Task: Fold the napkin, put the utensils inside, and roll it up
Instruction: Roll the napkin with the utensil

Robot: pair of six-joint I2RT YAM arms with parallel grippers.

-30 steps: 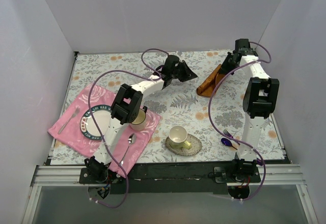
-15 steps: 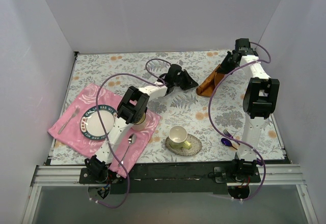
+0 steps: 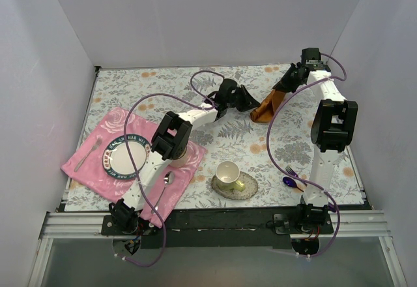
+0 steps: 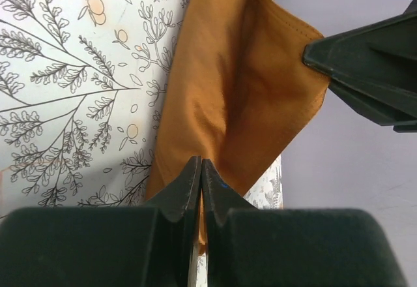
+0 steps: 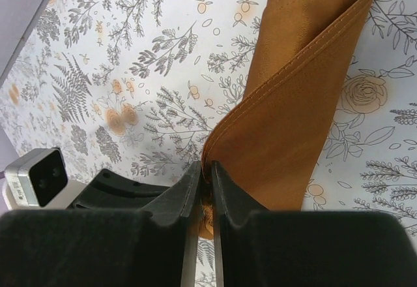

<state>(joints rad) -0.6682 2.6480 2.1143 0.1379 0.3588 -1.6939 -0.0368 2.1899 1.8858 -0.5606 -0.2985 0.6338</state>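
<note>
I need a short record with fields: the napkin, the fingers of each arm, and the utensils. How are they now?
napkin: far right, one end lifted, other end on the table
right fingers: shut on the napkin's upper corner
left fingers: shut, tips at the napkin's edge; grip unclear
utensils: near right of the table, untouched

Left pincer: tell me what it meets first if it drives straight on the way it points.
The napkin: its orange fold lies right ahead of the shut left pincer, likely very close, though depth is unclear.
</note>
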